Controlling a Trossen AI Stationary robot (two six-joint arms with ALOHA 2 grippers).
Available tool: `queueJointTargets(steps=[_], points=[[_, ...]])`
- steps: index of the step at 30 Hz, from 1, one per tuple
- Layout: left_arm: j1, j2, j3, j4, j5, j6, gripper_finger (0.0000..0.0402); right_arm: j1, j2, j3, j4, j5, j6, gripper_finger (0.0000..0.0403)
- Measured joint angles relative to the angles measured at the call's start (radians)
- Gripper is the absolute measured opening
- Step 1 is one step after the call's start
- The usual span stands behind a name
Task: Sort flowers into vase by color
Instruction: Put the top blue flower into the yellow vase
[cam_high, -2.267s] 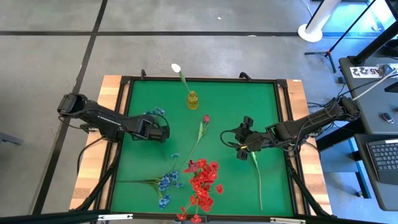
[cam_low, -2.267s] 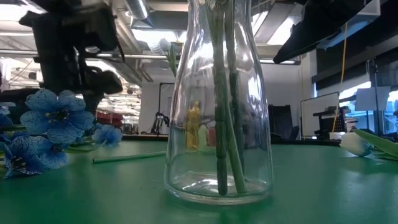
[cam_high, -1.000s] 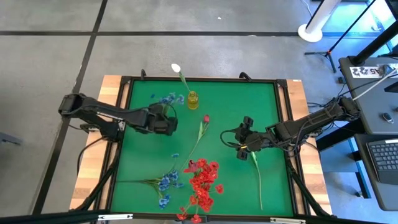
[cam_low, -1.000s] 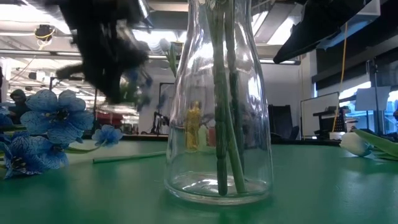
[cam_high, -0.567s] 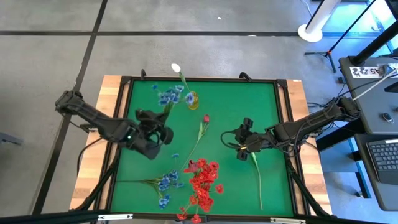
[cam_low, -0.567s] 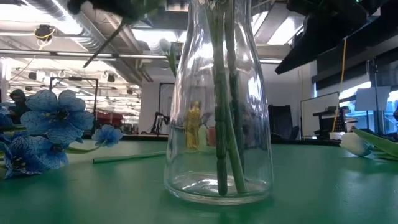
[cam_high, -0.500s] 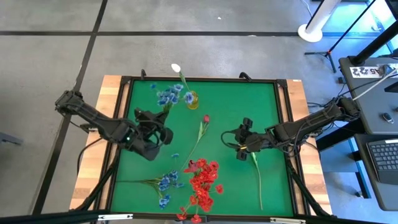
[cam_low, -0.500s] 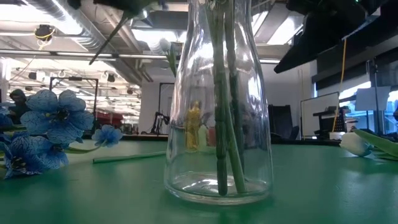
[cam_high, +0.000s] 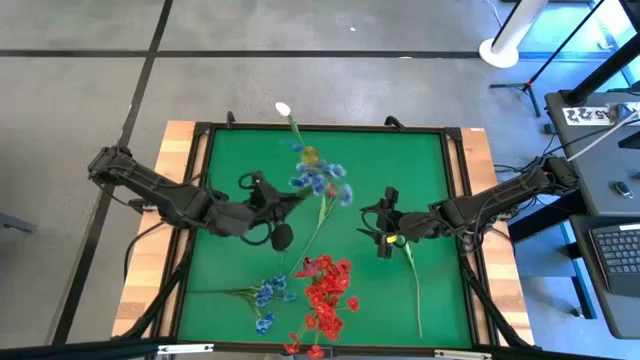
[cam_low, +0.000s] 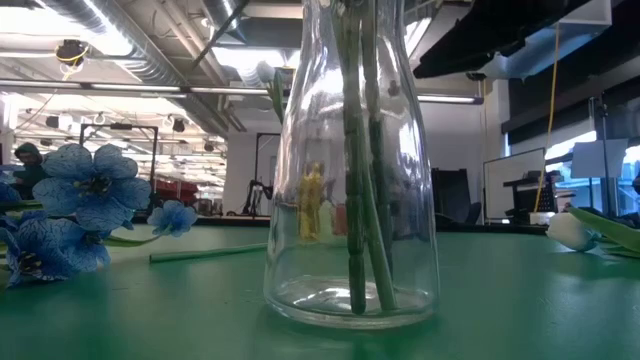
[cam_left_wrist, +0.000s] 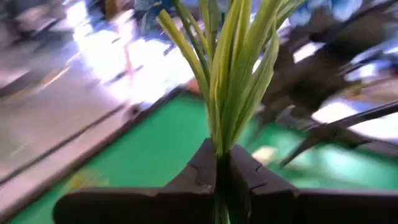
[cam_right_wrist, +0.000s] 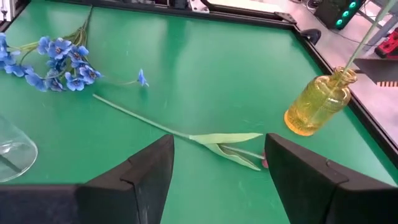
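From above, a blue flower cluster (cam_high: 320, 181) is held over the counter (cam_high: 430, 160) by the left gripper (cam_high: 262, 205), probably for carrying to a vase.

At counter height, a glass vase (cam_low: 350, 170) already contains green stems.

In the left wrist view, the fingers (cam_left_wrist: 208, 171) are clamped on the stems.

In the right wrist view, the right gripper (cam_right_wrist: 217, 171) waits with fingers apart over a red bud's stem (cam_right_wrist: 143, 121), near a yellow vase (cam_right_wrist: 318, 102).

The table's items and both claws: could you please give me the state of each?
Left claw: shut on blue flower cluster, lifted.
Right claw: open, empty.
Yellow vase: upright, holding white flower.
Clear vase: upright, stems inside.
Red flowers: standing in clear vase.
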Motion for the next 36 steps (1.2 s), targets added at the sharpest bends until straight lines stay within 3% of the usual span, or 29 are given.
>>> queueJointTargets(steps=[6, 10, 14, 19, 23, 25, 30, 36], points=[[0.042, -0.002, 0.0, 0.313, 0.119, 0.301, 0.0002, 0.002, 0.0, 0.0, -0.017, -0.028, 0.006, 0.025], [0.106, -0.002, -0.023, 0.453, 0.369, 0.388, 0.0002, 0.002, 0.0, 0.0, -0.014, -0.045, 0.006, 0.025], [0.204, 0.001, -0.174, 0.643, 0.486, 0.389, 0.0002, 0.0, 0.0, 0.0, 0.022, -0.048, -0.004, 0.025], [0.33, -0.004, -0.416, 1.004, 0.637, 0.334, 0.0002, -0.021, 0.0, 0.0, 0.051, -0.075, -0.054, 0.025], [0.405, -0.006, -0.538, 1.221, 0.657, 0.327, 0.0002, -0.118, 0.0, -0.001, 0.062, -0.153, -0.061, 0.0249], [0.437, -0.006, -0.561, 1.245, 0.658, 0.336, 0.0002, -0.184, 0.0, -0.025, 0.147, -0.233, -0.079, 0.0245], [0.5, -0.006, -0.571, 1.223, 0.681, 0.354, 0.0002, -0.357, 0.0, -0.171, 0.524, -0.549, -0.093, 0.0222], [0.604, -0.006, -0.571, 1.215, 0.803, 0.402, 0.0002, -0.47, 0.0, -0.328, 0.875, -0.632, -0.042, 0.019]])
